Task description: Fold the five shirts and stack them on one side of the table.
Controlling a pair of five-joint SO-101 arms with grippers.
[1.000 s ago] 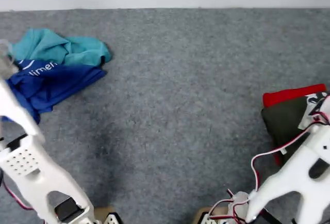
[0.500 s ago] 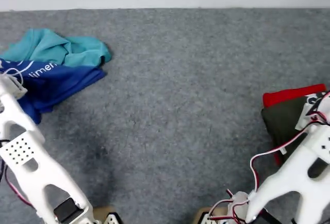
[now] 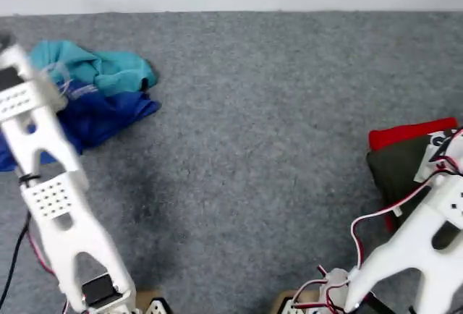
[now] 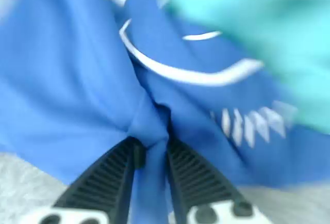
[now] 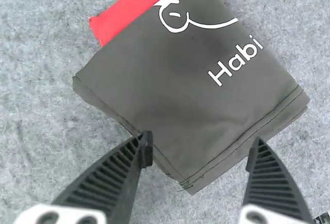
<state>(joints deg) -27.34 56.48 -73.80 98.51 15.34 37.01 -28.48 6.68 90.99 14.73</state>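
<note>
blue shirt [image 4: 67,79], pinched in left pincer [image 4: 153,150]

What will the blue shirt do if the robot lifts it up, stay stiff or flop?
It will probably flop and dangle: the blue shirt bunches into a soft fold where the left end effector pinches it. It looks like light, thin cloth. It may drag the teal shirt lying against it.

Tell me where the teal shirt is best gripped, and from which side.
Probably the teal shirt's bunched end toward the table's middle, pinched from above on that open side. That end stands up in folds and lies clear of the blue shirt, which lies against its near edge and is clamped in the left gripper.
</note>
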